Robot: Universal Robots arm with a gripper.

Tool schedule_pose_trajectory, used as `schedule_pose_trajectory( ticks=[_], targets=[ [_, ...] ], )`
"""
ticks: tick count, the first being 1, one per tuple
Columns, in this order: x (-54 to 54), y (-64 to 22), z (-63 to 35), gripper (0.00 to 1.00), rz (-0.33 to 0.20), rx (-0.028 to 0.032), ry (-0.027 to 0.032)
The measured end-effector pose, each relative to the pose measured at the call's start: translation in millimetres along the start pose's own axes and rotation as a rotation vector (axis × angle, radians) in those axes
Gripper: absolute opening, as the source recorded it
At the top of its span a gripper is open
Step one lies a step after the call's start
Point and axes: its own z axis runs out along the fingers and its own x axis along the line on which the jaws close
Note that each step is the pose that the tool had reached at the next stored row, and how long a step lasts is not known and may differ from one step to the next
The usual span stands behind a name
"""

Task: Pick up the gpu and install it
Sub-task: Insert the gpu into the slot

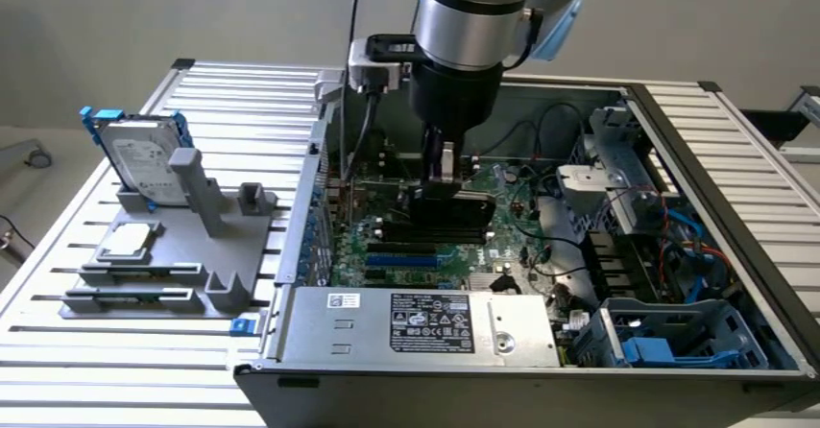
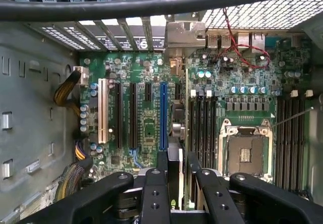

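My hand point(image 1: 443, 180) is down inside the open computer case point(image 1: 666, 111), my fingers point(image 2: 154, 183) pinching the gpu point(image 2: 176, 178) between them. The card hangs edge-down over the motherboard point(image 1: 410, 255), just beside the blue slot point(image 2: 162, 115), between it and the memory slots point(image 2: 202, 128). I cannot tell whether it touches the board. The white slot point(image 2: 103, 110) lies farther off. The bare processor socket point(image 2: 245, 151) sits beyond the memory slots. A black cable point(image 2: 151, 4) crosses close to my wrist. The power supply point(image 1: 423, 322) lines one edge of the case. On the worktop point(image 1: 77, 351), toward the exterior view's left, a grey stand point(image 1: 192, 255) holds the hard drive point(image 1: 134, 154).
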Motion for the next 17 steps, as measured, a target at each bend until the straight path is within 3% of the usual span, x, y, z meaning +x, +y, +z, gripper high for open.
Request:
schedule_pose_trajectory(
  ticks=[4, 8, 12, 17],
  targets=[
    [2.1, 11.5, 3.4, 0.26, -0.001, 0.0300, -0.0001],
    [9.1, 18.2, 7.2, 0.26, -0.001, 0.0438, -0.0003],
    [12.5, 21.5, 14.0, 0.26, -0.001, 0.0498, -0.0002],
    [12.6, 22.3, 15.4, 0.26, -0.001, 0.0501, -0.0001]
  ],
)
